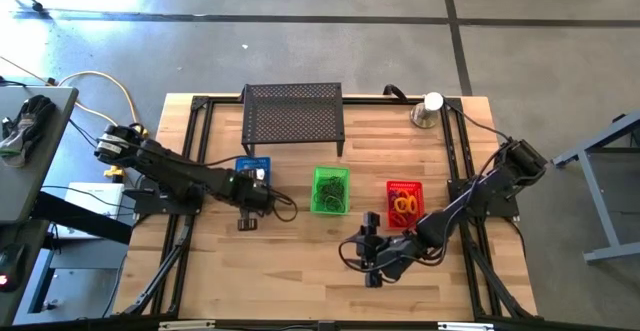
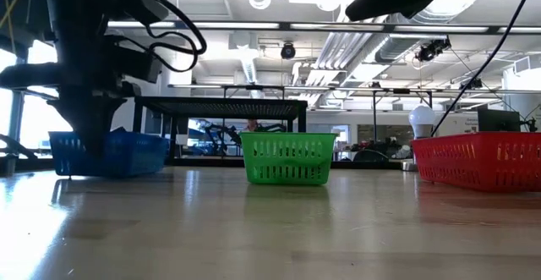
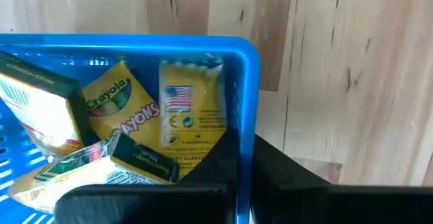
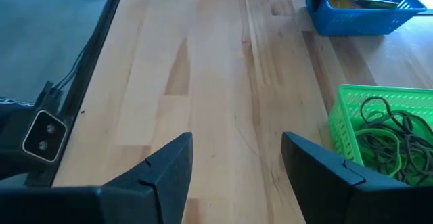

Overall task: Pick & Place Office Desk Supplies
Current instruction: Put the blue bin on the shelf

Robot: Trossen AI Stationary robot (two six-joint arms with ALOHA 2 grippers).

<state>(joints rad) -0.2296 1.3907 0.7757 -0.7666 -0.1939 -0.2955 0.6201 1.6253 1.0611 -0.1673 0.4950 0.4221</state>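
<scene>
As the supplies lie sorted by kind into three baskets on the wooden table (image 1: 300, 271), the entries run as follows.

Crayon boxes: small yellow Crayola boxes (image 3: 118, 109) lie in the blue basket (image 3: 250, 68), near the table's left edge; several are piled at angles, one leaning on the next.
Handling, boxes: by the look of them light, stiff cardboard with flat faces; a pinch across the two broad faces should hold, though a hard squeeze could dent the card.
Loops, green basket: dark and green elastic loops (image 4: 382, 132) sit tangled in the green basket (image 1: 330, 191) at the table's middle.
Loops, red basket: orange and yellow loops (image 1: 405, 206) fill the red basket (image 1: 404, 203), toward the right edge.
Handling, loops: probably very light, limp and stretchy; likely to snag on neighbours, so one strand at the top of the heap is the place to take.
Writing: "Crayola" and "Crayons" read on one box; a flag mark and small print on another (image 3: 191, 105), too fine to read.
Left gripper (image 1: 250, 206): at the blue basket's near rim, jaws fully closed; one finger seems to sit each side of the wall, and no box is seen held.
Right gripper (image 4: 233, 163): well above bare wood near the table's front edge, jaws spread, empty.
</scene>
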